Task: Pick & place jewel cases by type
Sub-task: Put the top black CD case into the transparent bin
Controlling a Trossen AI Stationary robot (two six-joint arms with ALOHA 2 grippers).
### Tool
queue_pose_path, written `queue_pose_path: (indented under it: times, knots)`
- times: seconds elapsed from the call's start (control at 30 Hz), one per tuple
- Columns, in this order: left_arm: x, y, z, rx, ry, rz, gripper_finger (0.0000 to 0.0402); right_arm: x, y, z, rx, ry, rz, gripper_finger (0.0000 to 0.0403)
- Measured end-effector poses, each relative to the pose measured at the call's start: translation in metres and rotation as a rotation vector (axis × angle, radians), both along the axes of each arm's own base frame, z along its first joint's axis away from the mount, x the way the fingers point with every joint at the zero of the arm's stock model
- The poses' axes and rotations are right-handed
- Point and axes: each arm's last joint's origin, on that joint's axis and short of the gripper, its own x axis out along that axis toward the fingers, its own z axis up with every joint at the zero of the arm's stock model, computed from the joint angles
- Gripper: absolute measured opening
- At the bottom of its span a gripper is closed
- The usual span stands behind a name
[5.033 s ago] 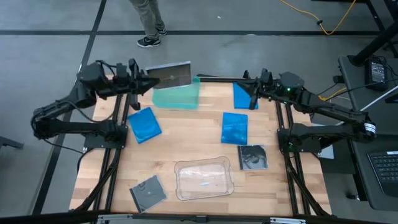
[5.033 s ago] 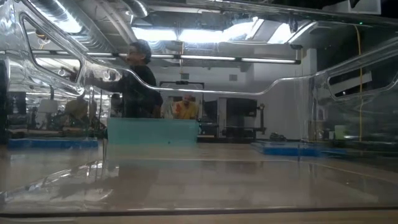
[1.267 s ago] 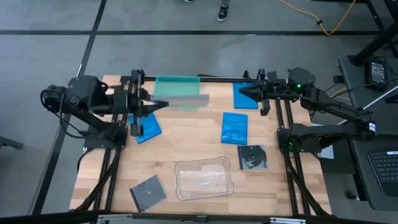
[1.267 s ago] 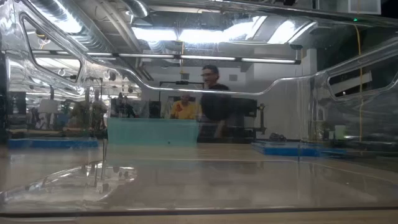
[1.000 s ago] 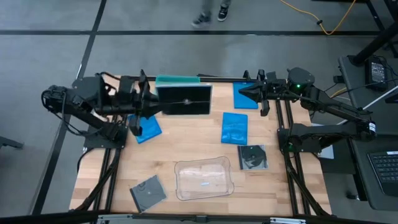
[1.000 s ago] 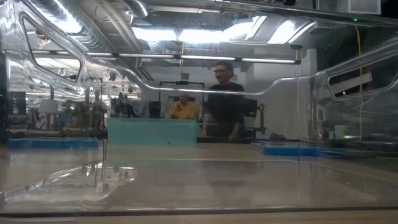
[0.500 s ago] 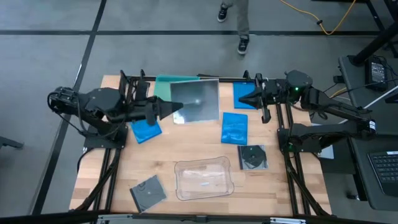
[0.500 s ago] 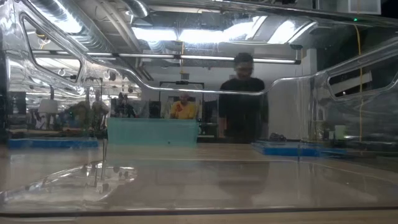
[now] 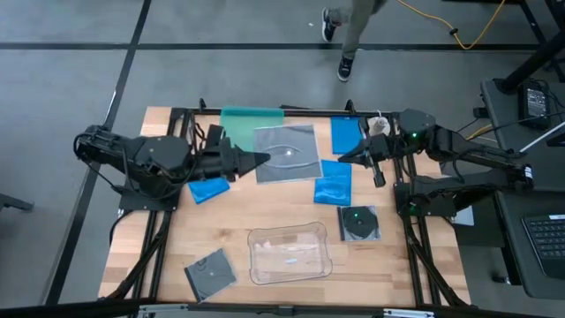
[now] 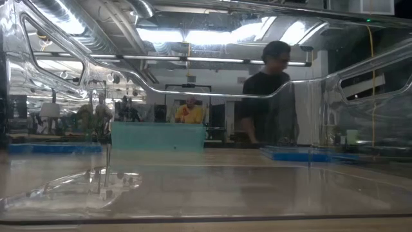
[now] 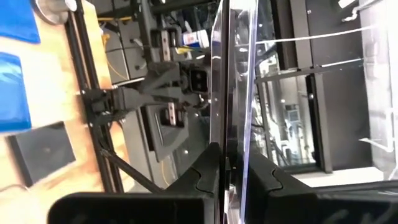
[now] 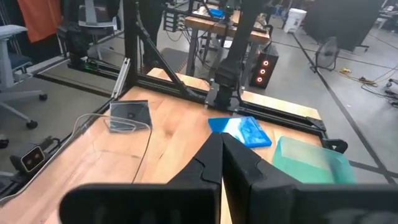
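Clear-covered grey jewel case (image 9: 287,153) held flat above the table's far middle, next to the teal tray (image 9: 250,119), thin and seen edge-on in the left wrist view. Left gripper (image 9: 259,160) pinches its edge. Right gripper (image 9: 346,157) is pressed together, empty, above the blue cases (image 9: 333,182).

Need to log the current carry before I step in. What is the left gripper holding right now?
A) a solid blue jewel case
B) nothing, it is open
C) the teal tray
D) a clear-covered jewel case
D: in the high view the left gripper is shut on the edge of a clear-covered jewel case, lifted above the table near the teal tray; the left wrist view shows its fingers clamping the thin case edge.
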Motion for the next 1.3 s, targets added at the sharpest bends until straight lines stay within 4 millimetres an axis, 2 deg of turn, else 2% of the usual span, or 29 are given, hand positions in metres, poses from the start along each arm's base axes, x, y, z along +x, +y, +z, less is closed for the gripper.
queue_pose_path:
  times: [0.43,0.6,0.73,1.1,1.2,1.3]
  knots:
    - [0.001,0.007,-0.001,0.27,0.091,0.028,0.0022,0.0,0.0,0.0,0.002,0.001,0.0,0.0008]
    - [0.0,0.007,-0.01,0.367,0.196,0.025,0.0022,0.0,0.0,0.0,0.003,0.001,0.0,0.0015]
    - [0.006,0.005,-0.021,0.374,0.278,0.023,0.0022,0.0,0.0,0.0,0.002,0.001,0.001,0.0018]
    - [0.044,-0.026,-0.059,0.36,0.393,-0.158,0.0022,0.0,0.0,0.0,0.009,0.003,0.0,0.0019]
    - [0.048,-0.041,-0.07,0.369,0.435,-0.23,0.0022,0.0,0.0,0.0,0.009,0.003,0.0,0.0019]
    - [0.045,-0.055,-0.081,0.364,0.5,-0.225,0.0022,0.0,0.0,0.0,0.009,0.0,0.001,0.0019]
